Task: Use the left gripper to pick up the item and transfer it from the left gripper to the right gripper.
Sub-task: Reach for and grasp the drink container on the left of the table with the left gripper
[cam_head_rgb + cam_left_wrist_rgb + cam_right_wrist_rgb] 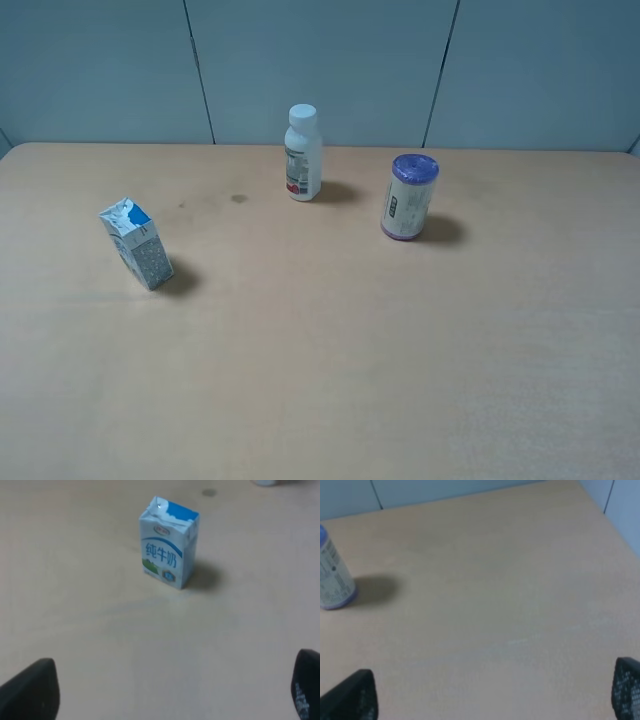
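Observation:
The item, a small white-and-blue drink carton (137, 243), stands upright on the left of the tan table (330, 350). In the left wrist view the carton (168, 542) stands ahead of my left gripper (170, 690), well apart from it; the two black fingertips (30, 690) show at the frame's lower corners, spread wide and empty. My right gripper (490, 692) is open and empty over bare table, its fingertips (352, 697) at the lower corners. Neither arm shows in the exterior high view.
A white bottle with a white cap (303, 153) stands at the back middle. A purple-lidded can (408, 196) stands to its right and also shows in the right wrist view (332, 572). A grey-blue panelled wall (320, 70) runs behind the table's far edge.

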{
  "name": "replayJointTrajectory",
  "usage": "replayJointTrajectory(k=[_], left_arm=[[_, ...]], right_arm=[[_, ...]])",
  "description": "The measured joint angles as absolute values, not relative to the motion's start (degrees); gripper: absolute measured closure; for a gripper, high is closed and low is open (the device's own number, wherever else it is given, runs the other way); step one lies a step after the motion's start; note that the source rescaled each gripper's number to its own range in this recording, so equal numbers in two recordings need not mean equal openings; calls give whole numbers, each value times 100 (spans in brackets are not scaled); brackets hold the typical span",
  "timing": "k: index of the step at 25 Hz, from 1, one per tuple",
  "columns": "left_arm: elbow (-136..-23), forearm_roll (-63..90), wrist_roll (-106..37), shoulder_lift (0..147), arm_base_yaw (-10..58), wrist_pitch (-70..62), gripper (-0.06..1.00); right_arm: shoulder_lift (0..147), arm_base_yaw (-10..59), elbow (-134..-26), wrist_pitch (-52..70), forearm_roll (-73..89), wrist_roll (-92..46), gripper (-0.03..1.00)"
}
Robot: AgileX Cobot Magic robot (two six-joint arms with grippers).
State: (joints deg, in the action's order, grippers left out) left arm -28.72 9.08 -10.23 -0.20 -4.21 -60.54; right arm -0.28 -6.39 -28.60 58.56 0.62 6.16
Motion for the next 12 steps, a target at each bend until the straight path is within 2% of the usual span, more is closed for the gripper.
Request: replayJointTrajectory(k=[5, 12], left_arm=[[-3390, 456, -222, 434, -421, -6029, 8], [-4318, 131, 596, 2137, -421, -6011, 8]], right_arm=[[-28, -639, -2860, 5856, 63, 622, -3], [-28, -639, -2860, 5856, 63, 622, -3]])
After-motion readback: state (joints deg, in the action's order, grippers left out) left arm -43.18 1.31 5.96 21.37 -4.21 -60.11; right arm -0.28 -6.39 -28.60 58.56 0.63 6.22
